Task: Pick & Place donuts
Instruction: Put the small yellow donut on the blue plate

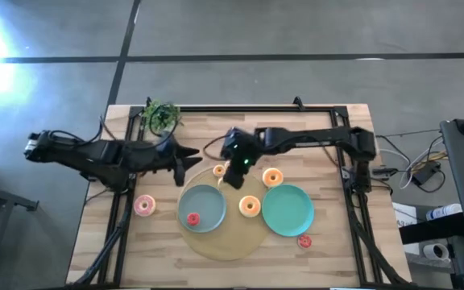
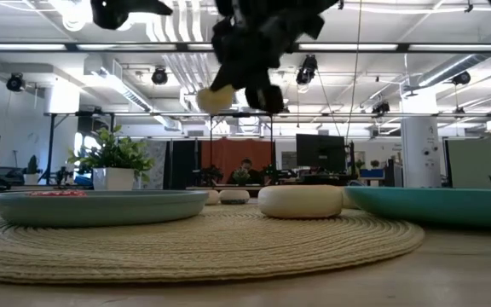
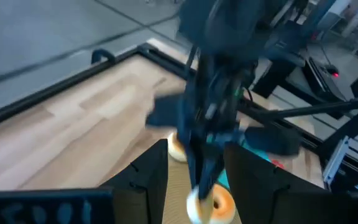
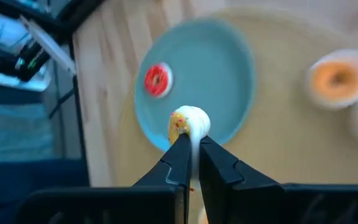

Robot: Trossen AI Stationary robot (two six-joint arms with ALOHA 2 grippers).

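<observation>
Clamping the pale yellow donut (image 4: 188,123), the right jaws (image 4: 191,140) are clenched on its rim, so the ring hangs on edge rather than flat, with its iced face turned sideways. It is well clear of the desk (image 1: 95,234) in the low view. In the right wrist view the grey-blue plate (image 4: 229,74) lies directly beyond the held ring. From overhead the ring sits just over that plate's rim, on the side toward the desk edge that carries the plant (image 1: 161,118).

My reading is that the coming move turns on this offset: the plate's middle lies a little farther from the plant edge than the ring does, so the drop calls for a short carry that way and a lowering. Because the ring is on edge, it may roll when released.

The right arm alone has the load. The left jaws (image 3: 194,155) stand released and grasp nothing, hovering near the plate on its left-edge side.

Counted from overhead:
- **Donuts:** eight. These are the held one, a red donut (image 1: 192,217) on the grey-blue plate, two orange donuts (image 1: 272,177) between the plates, two more at the mat's plant-side edge, a pink donut (image 1: 143,205) toward the left edge, and a second red donut (image 1: 304,240) on the bare desk beside the green plate (image 1: 292,217).
- **Plates:** two.
- **Round woven mat (image 1: 224,246):** one.
- **Plant:** one
</observation>
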